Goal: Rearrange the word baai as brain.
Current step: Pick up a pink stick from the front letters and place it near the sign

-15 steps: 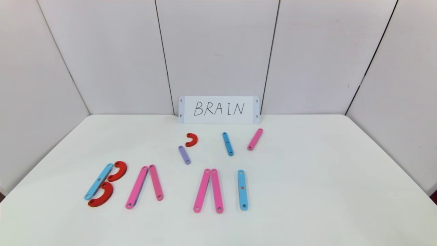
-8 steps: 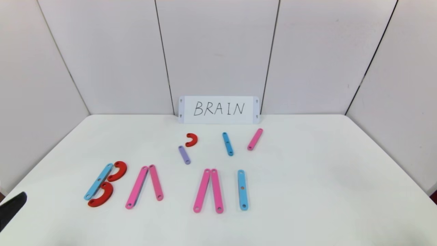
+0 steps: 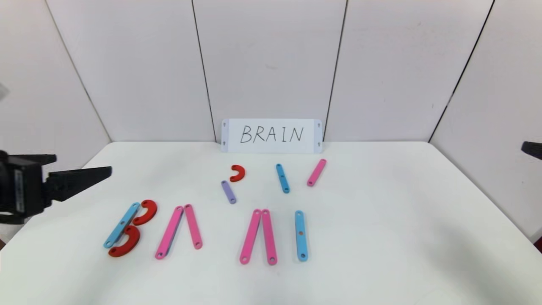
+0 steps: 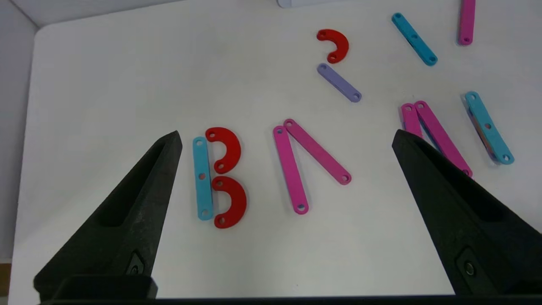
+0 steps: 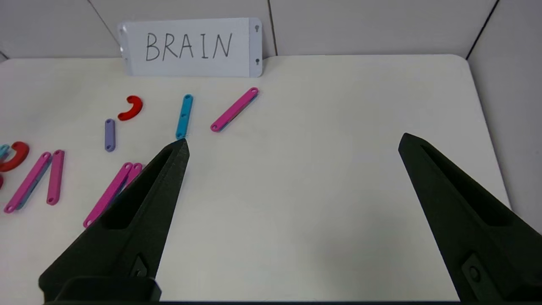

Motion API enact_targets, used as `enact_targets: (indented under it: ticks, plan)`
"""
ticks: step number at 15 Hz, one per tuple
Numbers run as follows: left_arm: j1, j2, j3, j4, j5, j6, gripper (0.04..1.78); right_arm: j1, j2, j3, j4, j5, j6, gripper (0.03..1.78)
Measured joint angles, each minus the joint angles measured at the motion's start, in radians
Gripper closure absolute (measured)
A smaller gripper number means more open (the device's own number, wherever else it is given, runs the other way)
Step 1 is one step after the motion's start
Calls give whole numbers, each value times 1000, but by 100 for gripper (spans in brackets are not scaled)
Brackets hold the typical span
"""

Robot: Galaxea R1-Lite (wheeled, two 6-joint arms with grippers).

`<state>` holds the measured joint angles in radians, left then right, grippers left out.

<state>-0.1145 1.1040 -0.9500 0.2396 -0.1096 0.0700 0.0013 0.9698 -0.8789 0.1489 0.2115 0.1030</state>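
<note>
Pink, blue and red pieces on the bench point(image 3: 381, 237) spell the word baai point(image 3: 203, 233) in the near row: B point(image 3: 127, 228), 2 pink A shapes, blue I point(image 3: 300, 235); I judge nothing rearranged yet. Spare pieces, a red arc point(image 3: 238, 173), purple bar point(image 3: 228, 192), blue bar point(image 3: 282, 178) and pink bar point(image 3: 316, 172), lie behind; my left gripper point(image 4: 286, 140) hangs wide open above the B, holding nothing; right gripper point(image 5: 294, 144) also wide open over bare bench.
</note>
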Motion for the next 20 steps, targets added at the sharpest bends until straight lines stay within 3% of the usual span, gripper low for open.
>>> enact_targets:
  ticks: [3, 11, 13, 20]
  plan:
    - [-50, 147, -95, 119, 0, 35, 8, 17, 121, -51, 7, 42, -2, 8]
    - [-82, 425, -138, 193, 12, 44, 8, 94, 416, -132, -11, 68, -49, 8]
    - [-89, 451, -137, 224, 33, 47, 8, 96, 463, -139, -13, 98, -53, 8]
    - [-90, 564, -122, 214, 61, 30, 8, 115, 545, -158, -25, 99, -54, 8]
